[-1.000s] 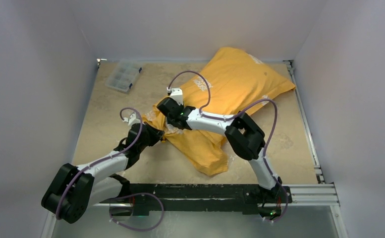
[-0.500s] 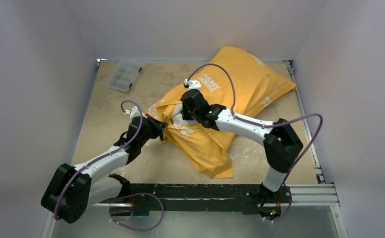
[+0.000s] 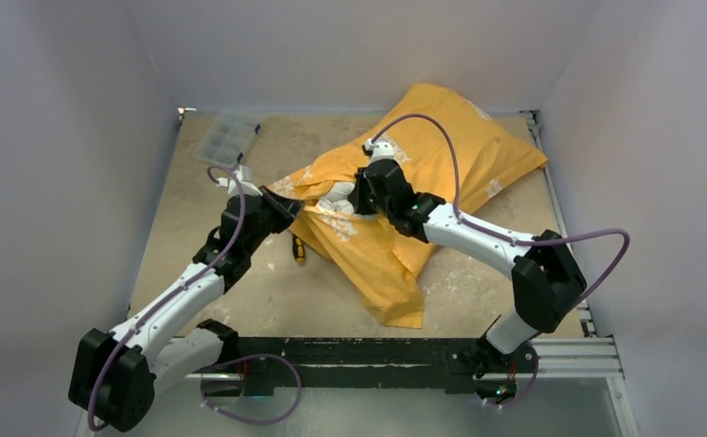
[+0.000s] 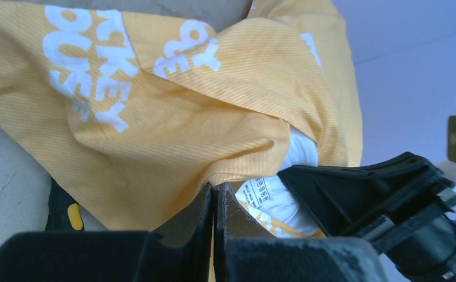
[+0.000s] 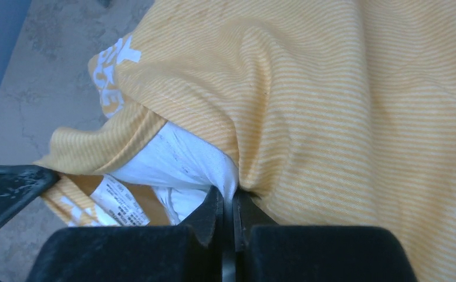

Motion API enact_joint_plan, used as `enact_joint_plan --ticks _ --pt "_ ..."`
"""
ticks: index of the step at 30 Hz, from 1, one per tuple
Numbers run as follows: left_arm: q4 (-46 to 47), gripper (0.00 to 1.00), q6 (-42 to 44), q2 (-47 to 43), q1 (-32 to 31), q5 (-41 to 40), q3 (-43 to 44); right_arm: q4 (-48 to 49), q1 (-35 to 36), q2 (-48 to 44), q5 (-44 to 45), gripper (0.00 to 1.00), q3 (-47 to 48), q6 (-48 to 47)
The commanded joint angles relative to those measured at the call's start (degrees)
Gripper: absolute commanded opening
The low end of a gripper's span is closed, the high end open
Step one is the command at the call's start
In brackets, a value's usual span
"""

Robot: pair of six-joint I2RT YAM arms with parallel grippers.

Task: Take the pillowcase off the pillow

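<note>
The orange-yellow pillowcase [image 3: 440, 173] with white lettering lies from the table's middle to the back right, bulging over the pillow inside. Its open mouth faces left, where a white corner of the pillow [image 3: 338, 195] sticks out. My left gripper [image 3: 283, 208] is shut on the pillowcase's mouth edge. In the left wrist view the jaws [image 4: 215, 192] pinch the orange cloth [image 4: 155, 135], with the white pillow [image 4: 299, 155] just behind. My right gripper [image 3: 355, 195] is shut on the pillow corner. In the right wrist view white fabric [image 5: 178, 158] runs into the shut jaws [image 5: 232, 198], beside the pillowcase [image 5: 343, 117] and a printed tag [image 5: 118, 202].
A clear plastic compartment box [image 3: 227, 139] sits at the back left. A small black-and-yellow object [image 3: 298, 249] lies on the table under the pillowcase's left edge. A metal rail [image 3: 560, 228] runs along the right side, and white walls close in all round.
My right gripper swung right and back to the pillowcase mouth and shut on the white pillow corner. My left gripper moved back and up with the cloth edge, exposing the white corner.
</note>
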Motion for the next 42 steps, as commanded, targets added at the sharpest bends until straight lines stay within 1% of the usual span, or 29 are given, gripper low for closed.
enact_joint_plan --ticks 1,4,8,12,14,16,21,23,25,29,33,36,40,42 --pt "-4.28 0.0 4.53 -2.68 2.47 -7.29 3.04 -1.9 -2.56 -1.53 4.06 0.0 -1.97 -2.15" --pt "-4.5 0.0 4.59 -0.14 2.47 -8.67 1.6 2.0 -2.56 -5.49 -1.7 0.0 -2.6 -4.48" --pt "-0.38 0.0 2.14 5.86 2.56 -6.64 -1.29 6.71 -2.67 -12.96 -9.75 0.0 -3.45 -7.65" --pt "4.02 0.0 1.42 10.16 2.5 -1.55 -2.23 8.78 -3.15 -18.58 -12.36 0.0 -2.81 -7.91" --pt "8.03 0.0 0.99 10.99 2.22 2.06 -3.1 10.19 -3.27 -20.62 -13.83 0.0 -1.94 -7.38" --pt "10.87 0.0 1.14 11.25 0.51 3.9 -3.54 11.76 -3.38 -21.58 -13.75 0.0 -0.94 -6.43" --pt "12.49 0.0 4.39 10.37 -11.03 -1.57 -1.76 14.79 -3.39 -21.19 -11.08 0.0 1.52 -3.15" --pt "13.83 0.0 4.1 10.77 -13.5 -1.99 -2.48 15.51 -3.43 -20.77 -10.03 0.0 2.6 -1.75" --pt "13.83 0.0 4.0 11.36 -14.69 -2.82 -3.31 16.08 -3.58 -20.53 -9.31 0.0 3.61 -0.59" --pt "9.71 0.0 6.83 11.69 -18.8 -9.21 -3.48 18.49 -3.98 -18.98 -7.93 0.0 6.1 2.75" --pt "6.79 0.0 9.5 11.14 -25.99 -15.53 -1.96 20.0 -4.01 -14.39 -8.02 0.0 8.55 4.78" --pt "5.71 0.0 9.31 10.31 -30.99 -18.66 -1.87 19.45 -4.04 -10.12 -7.17 0.0 10.18 5.4" --pt "5.68 0.0 7.8 9.84 -35.31 -20.34 -3.75 19.45 -4.0 -6.39 -6.56 0.0 11.04 6.12" --pt "4.46 0.03 6.35 10.05 -35.53 -20.01 -4.43 18.06 -3.95 -4.45 -6.47 0.0 12.44 6.33"
